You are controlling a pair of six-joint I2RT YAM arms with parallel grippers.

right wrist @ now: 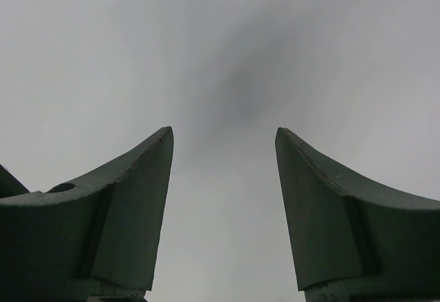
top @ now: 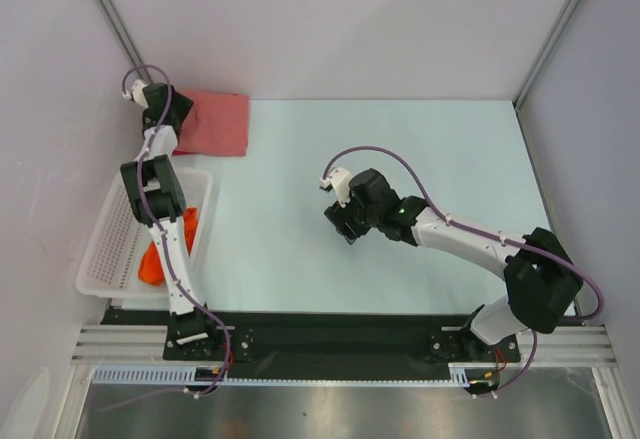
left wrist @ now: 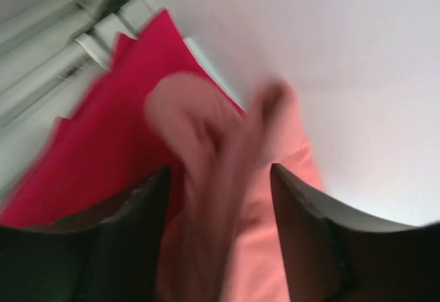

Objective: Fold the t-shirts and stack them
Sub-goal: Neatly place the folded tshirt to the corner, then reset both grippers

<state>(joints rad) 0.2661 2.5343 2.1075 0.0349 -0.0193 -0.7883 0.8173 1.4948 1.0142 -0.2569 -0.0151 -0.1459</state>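
1. The table (top: 400, 189) is a pale blue-green sheet; a black base plate (top: 340, 331) runs along its near edge;
2. A folded crimson red t-shirt (left wrist: 96, 151) lies flat in the far-left corner; a salmon-pink t-shirt (left wrist: 271, 247) rests on it;
3. A white mesh basket (top: 112, 244) sits near-left, holding an orange t-shirt (top: 148, 267).

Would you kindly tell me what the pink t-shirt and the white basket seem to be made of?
Pink t-shirt: soft matte cloth, likely a cotton knit; it drapes and bunches limply. White basket: rigid plastic, apparently moulded; thin regular mesh walls, evenly white.
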